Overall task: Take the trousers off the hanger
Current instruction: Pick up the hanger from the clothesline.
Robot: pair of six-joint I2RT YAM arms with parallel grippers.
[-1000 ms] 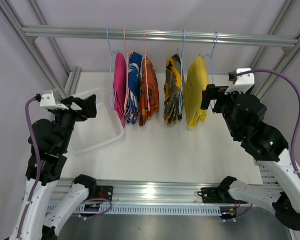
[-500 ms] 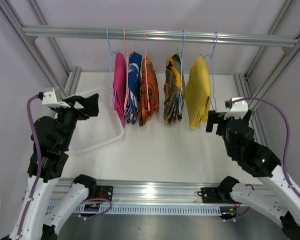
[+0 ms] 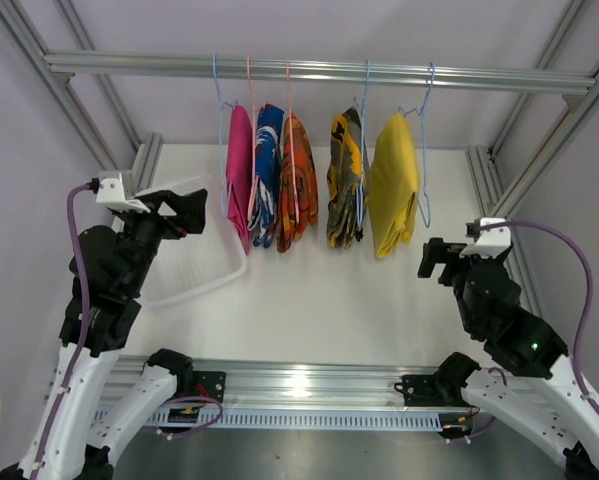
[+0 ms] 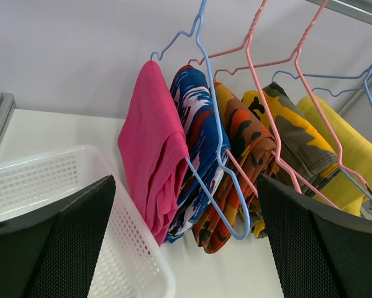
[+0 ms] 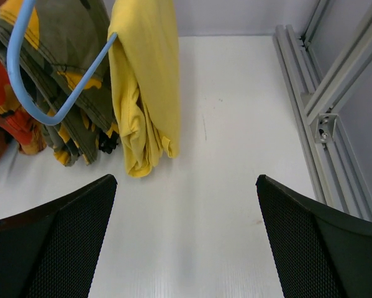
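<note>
Five pairs of trousers hang on wire hangers from the rail (image 3: pixel 309 70): magenta pink (image 3: pixel 239 185), blue-and-white (image 3: pixel 268 165), orange camouflage (image 3: pixel 297 185), yellow-and-dark camouflage (image 3: pixel 344 180) and plain yellow (image 3: pixel 394 185). My left gripper (image 3: pixel 184 212) is open and empty, left of the pink pair and facing it (image 4: pixel 151 149). My right gripper (image 3: pixel 434 258) is open and empty, low and to the right of the yellow pair, which shows in the right wrist view (image 5: pixel 145 93). Neither gripper touches cloth.
A white perforated basket (image 3: pixel 194 275) lies on the table under my left gripper; it also shows in the left wrist view (image 4: pixel 49 180). Aluminium frame posts (image 3: pixel 499 180) stand at the right and left sides. A blue hanger (image 3: pixel 425 150) holds the yellow pair.
My right gripper has drawn back from beside the yellow trousers, down and toward the near right. My left gripper has shifted slightly right toward the rack. The trousers hang as before.
</note>
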